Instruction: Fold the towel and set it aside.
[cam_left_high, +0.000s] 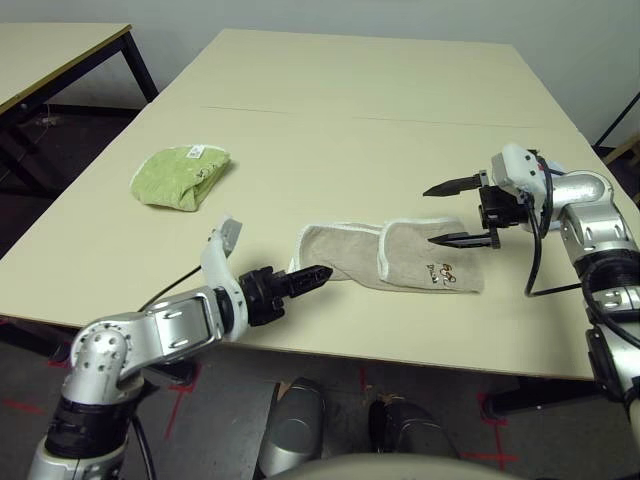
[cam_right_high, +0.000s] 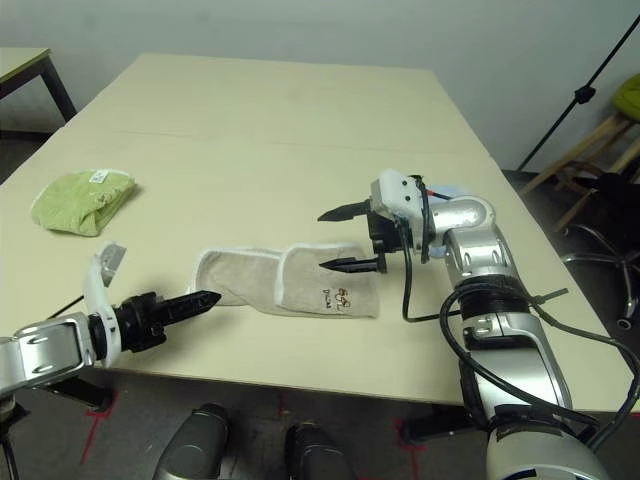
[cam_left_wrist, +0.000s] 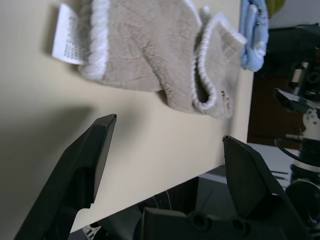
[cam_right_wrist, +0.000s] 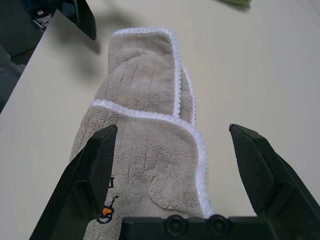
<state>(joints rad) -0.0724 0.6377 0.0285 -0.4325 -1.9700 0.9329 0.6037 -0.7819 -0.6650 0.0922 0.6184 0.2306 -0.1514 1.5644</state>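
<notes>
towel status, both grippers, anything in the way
Left gripper open, near towel's left end. Right gripper open, above towel's right part. Towel partly folded on table, right end lapped over, nothing gripping it. No obstruction seen on it.

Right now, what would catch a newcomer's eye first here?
Probably the silver right arm, its open gripper poised above the embroidered end of the beige towel, which lies folded near the table's front edge. Next, the bright green cloth, off to the left and farther back. The open left gripper hovers by the towel's other end.
</notes>
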